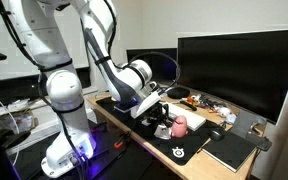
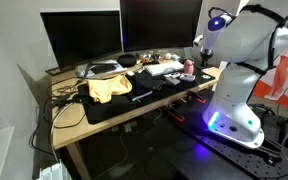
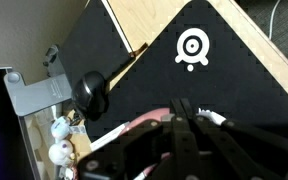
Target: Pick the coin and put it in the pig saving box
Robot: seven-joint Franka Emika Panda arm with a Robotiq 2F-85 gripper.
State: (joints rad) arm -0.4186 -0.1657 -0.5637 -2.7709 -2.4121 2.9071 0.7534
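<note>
The pink pig saving box [image 1: 180, 124] stands on a black desk mat [image 1: 184, 148]; it also shows in an exterior view [image 2: 189, 68]. In the wrist view its pink body [image 3: 144, 126] lies just under and behind my fingers. My gripper [image 3: 179, 106] hangs right over the pig with its two black fingers pressed together. In an exterior view the gripper [image 1: 160, 112] sits just beside and above the pig. No coin shows in any view; whether one sits between the fingertips is hidden.
A black mouse [image 3: 91, 92] and a grey stand [image 3: 39, 95] lie near the mat's edge. Monitors [image 1: 229, 65] stand at the back of the desk. A dark notebook [image 1: 230, 150] and a yellow cloth [image 2: 109, 88] lie on the desk. White clutter [image 3: 210, 119] is beside the pig.
</note>
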